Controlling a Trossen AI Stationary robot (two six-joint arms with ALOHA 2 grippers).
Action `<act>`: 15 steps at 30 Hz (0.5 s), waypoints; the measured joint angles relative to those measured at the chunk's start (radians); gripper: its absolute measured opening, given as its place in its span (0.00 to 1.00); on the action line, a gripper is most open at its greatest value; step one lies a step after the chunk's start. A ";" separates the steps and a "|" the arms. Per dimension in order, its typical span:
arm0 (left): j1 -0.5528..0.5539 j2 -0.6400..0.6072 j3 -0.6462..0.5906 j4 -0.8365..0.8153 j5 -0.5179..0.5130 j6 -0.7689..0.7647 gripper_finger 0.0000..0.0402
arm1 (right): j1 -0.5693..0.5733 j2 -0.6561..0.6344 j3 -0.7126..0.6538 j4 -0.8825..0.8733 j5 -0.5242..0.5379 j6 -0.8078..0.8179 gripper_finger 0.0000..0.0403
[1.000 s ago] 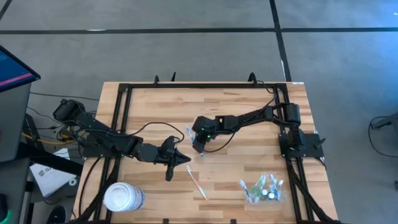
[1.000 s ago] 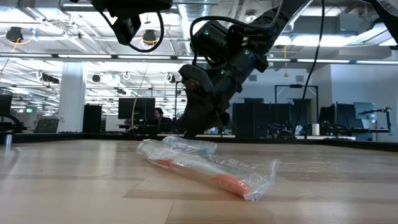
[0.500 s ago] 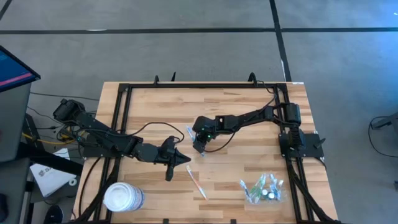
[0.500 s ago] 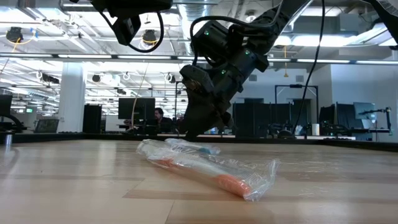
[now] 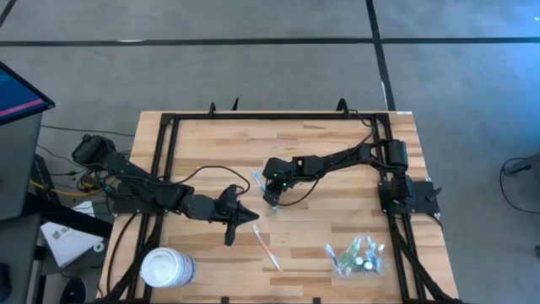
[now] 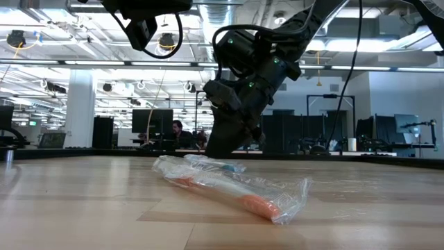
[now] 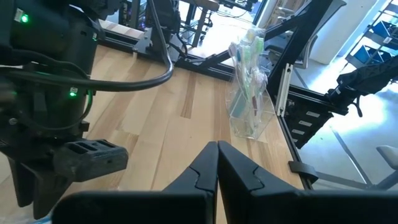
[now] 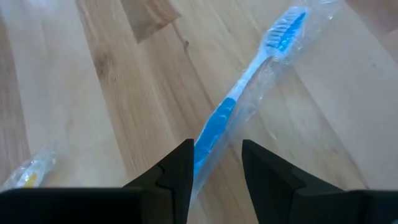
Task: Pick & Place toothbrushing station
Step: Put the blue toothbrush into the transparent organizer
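Pick step: my right pincer (image 8: 216,165) hangs open astride the wrapped blue brush (image 8: 249,99) mid-tabletop (image 5: 321,152), left pincer (image 7: 217,163) shut and idle, holder (image 5: 357,257) well apart at the near right corner; next I judge lower, close, then carry over.

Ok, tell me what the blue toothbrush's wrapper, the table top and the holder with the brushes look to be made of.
Wrapper: thin clear plastic film, likely; it crinkles and glints around the blue toothbrush.
Table top: pale wood, matte; grain and joined strips show.
Holder: clear rigid plastic, it seems; flat see-through walls with toothbrushes visible inside.
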 joint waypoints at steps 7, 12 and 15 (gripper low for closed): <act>0.000 0.000 0.000 0.000 -0.004 0.000 0.00 | 0.010 0.000 0.000 0.005 0.000 0.000 0.31; 0.000 0.000 0.000 0.000 -0.004 0.000 0.00 | 0.013 0.000 0.000 0.004 0.000 -0.004 0.31; 0.000 0.000 0.000 0.000 -0.003 0.000 0.00 | 0.013 0.000 0.000 -0.012 0.002 -0.010 0.31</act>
